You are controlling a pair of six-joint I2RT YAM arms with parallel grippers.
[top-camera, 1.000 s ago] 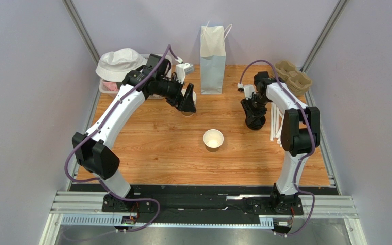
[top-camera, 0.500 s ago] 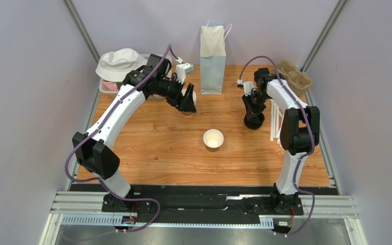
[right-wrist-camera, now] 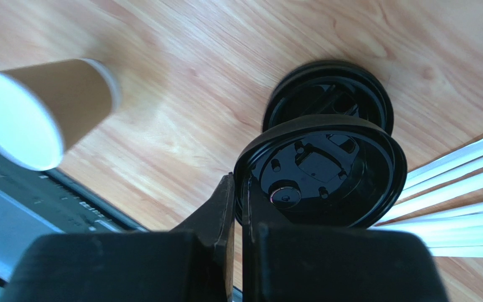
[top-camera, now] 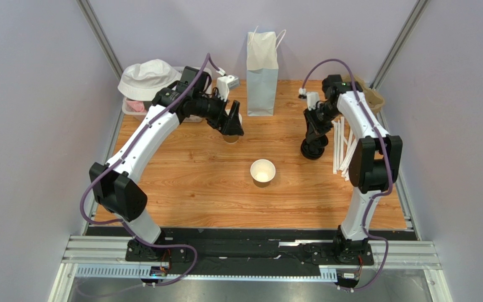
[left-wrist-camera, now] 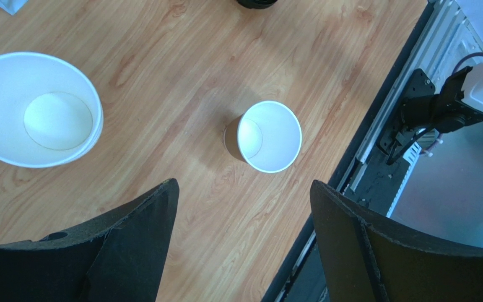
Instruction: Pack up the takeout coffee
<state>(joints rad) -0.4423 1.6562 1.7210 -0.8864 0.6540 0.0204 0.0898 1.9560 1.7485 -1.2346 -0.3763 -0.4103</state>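
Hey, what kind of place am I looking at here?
Likely a robot lab test cell staged as a coffee takeout counter: plain walls around a wooden table, with an open paper cup, loose black lids and a white paper bag.

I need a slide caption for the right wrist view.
Right gripper pinches a black lid over the lid stack.

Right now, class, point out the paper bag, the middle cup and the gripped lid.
paper bag point(top-camera: 262, 78): top view, front face.
middle cup point(top-camera: 263, 170): top view, inner floor.
black lid point(right-wrist-camera: 323, 170): right wrist view, centre.
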